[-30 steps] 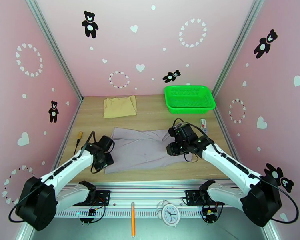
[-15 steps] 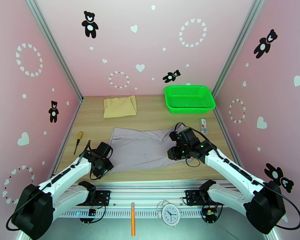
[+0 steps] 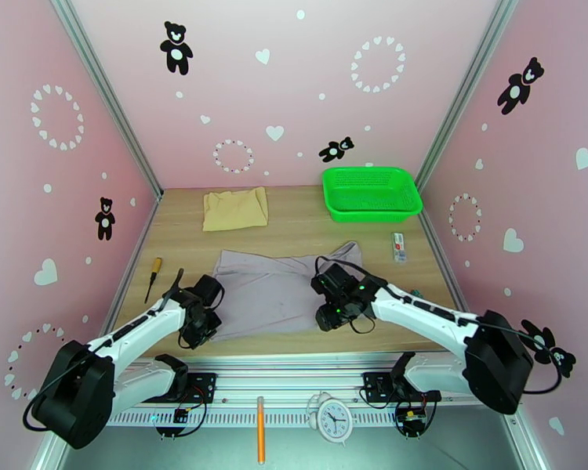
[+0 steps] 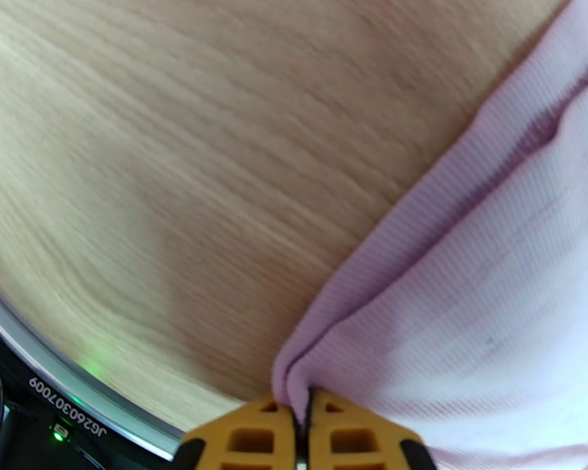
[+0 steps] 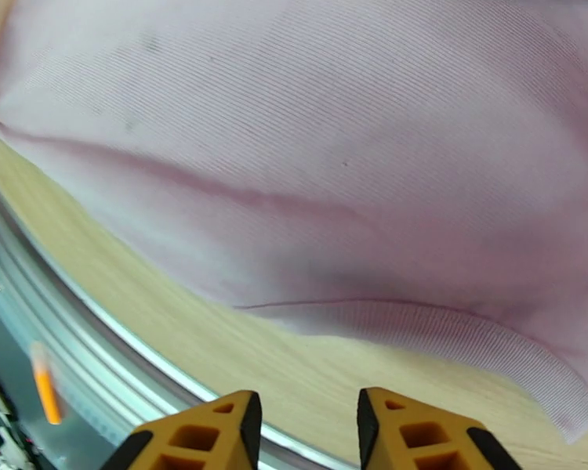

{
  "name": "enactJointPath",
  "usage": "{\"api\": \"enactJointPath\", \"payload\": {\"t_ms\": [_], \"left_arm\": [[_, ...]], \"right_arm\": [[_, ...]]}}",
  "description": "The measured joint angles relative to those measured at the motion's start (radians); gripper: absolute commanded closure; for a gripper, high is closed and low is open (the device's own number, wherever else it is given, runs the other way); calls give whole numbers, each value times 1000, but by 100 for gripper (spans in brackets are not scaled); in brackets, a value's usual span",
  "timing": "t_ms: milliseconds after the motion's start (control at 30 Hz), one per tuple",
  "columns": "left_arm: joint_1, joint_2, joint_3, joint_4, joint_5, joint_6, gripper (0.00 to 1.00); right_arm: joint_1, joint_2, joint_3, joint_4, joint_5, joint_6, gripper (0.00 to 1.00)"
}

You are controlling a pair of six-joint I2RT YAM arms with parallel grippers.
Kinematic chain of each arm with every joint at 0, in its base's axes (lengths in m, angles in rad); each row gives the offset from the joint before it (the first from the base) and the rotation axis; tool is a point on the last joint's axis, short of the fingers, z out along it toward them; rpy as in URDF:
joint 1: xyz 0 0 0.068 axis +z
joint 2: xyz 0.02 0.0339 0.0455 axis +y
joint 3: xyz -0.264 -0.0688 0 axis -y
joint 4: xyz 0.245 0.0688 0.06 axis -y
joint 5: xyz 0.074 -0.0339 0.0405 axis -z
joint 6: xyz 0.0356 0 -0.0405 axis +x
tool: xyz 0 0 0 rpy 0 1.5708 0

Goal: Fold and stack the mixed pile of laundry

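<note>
The pale grey-lilac garment lies spread flat in the middle of the wooden table. My left gripper is at its near-left corner. In the left wrist view its orange fingers are shut on a pinched fold of the garment's edge. My right gripper hovers over the garment's near-right hem. In the right wrist view it stands open, with bare wood between the fingers and the garment's hem just beyond them. The tan-beige cloth lies folded at the back left.
A bright green mesh basket stands at the back right. A small white item lies near the right wall, a screwdriver near the left edge. A clock and an orange pen lie below the table's front rail.
My left gripper has closed on the garment's near-left corner. My right arm has moved left and toward the near edge, its fingers opening wider, uncovering the garment's right side.
</note>
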Motion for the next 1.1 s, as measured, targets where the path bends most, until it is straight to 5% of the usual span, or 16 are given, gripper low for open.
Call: {"api": "enactJointPath", "payload": {"t_ms": [333, 1100], "left_arm": [[0, 40, 28, 56, -1, 21, 97], [5, 35, 58, 97, -19, 46, 98]], "right_arm": [[163, 141, 71, 31, 125, -125, 56], [213, 291, 108, 49, 166, -127, 64]]}}
